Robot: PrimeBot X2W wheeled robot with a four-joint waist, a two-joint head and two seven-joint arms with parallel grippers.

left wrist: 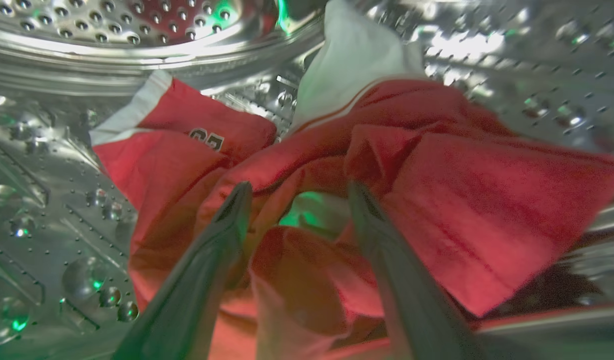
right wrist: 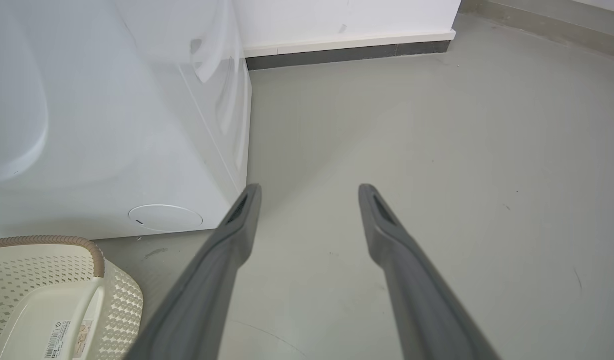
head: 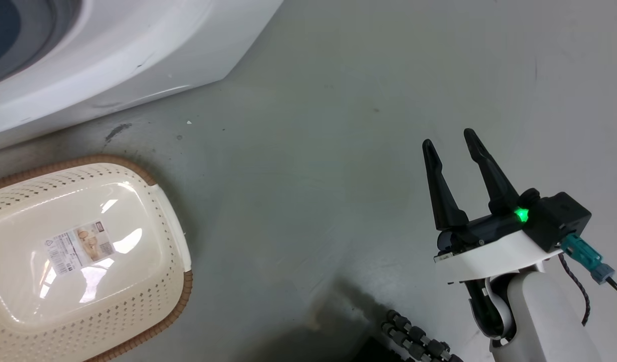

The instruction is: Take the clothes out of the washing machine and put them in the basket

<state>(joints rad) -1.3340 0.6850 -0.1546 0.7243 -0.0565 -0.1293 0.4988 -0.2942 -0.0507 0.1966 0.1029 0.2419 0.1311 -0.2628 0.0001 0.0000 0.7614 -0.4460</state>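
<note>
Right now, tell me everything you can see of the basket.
The basket is cream plastic, a rounded rectangle with perforated walls and a brown woven-look rim. It sits upright on the grey floor, close beside the washing machine with a gap between. Its glossy bottom bears a label sticker; nothing else lies in the part in view.

Grey floor (right wrist: pixel 437 150), white wall (right wrist: pixel 337 20), dark skirting (right wrist: pixel 347 52).

basket (head: pixel 158 306) partly off frame

Red white-trimmed clothes (left wrist: pixel 462 200) crumpled inside the washing machine (head: pixel 137 50), cream perforated basket (head: pixel 155 309) upright just beside it
</note>
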